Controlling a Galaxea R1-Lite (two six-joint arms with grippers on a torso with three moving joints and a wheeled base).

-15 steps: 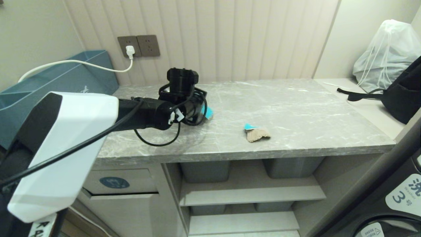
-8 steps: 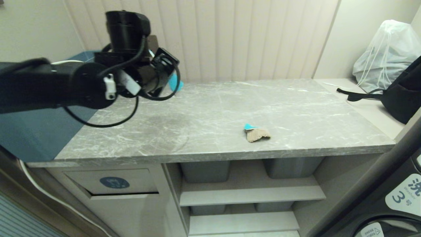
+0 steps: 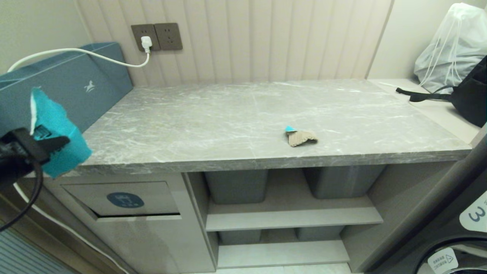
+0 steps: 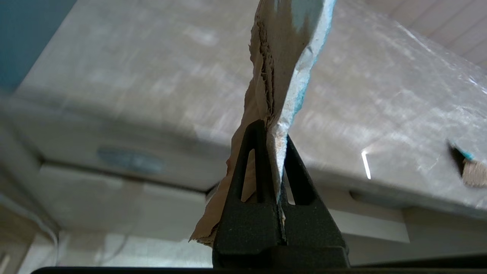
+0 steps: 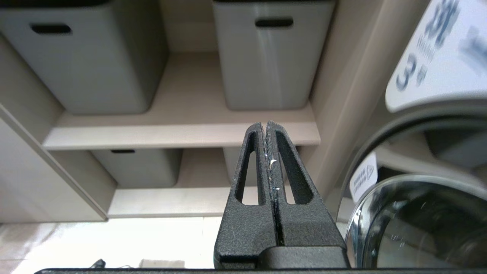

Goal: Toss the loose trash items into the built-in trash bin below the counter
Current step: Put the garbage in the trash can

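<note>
In the left wrist view we see the left gripper [image 4: 274,140] pinching 1 scrap of paper [image 4: 283,72] between its 2 fingers [image 4: 255,152]. The scrap rises out of the jaws toward the top of that frame, brown and ribbed on one face, turquoise along its edge, with a torn tail hanging below the fingers. In the head view that gripper sits at the left edge of the frame, the held scrap showing as a turquoise piece just in front of the counter's [image 3: 243,114] left corner, above and left of the trash bin flap [image 3: 125,199] with its round blue sticker.

A 2nd scrap [image 3: 300,137] lies on the counter, right of centre near the front edge, well apart from the gripper.

The right gripper [image 5: 269,152] has its jaws pressed together on nothing, in front of the open shelves [image 5: 182,133].

We count 2 scraps, 4 grey tubs [image 5: 87,57] on 2 shelves, 1 teal box [image 3: 72,87] at the upper left, 1 white drawstring bag [image 3: 449,49] and 1 black bag [image 3: 470,95] at the upper right.
</note>
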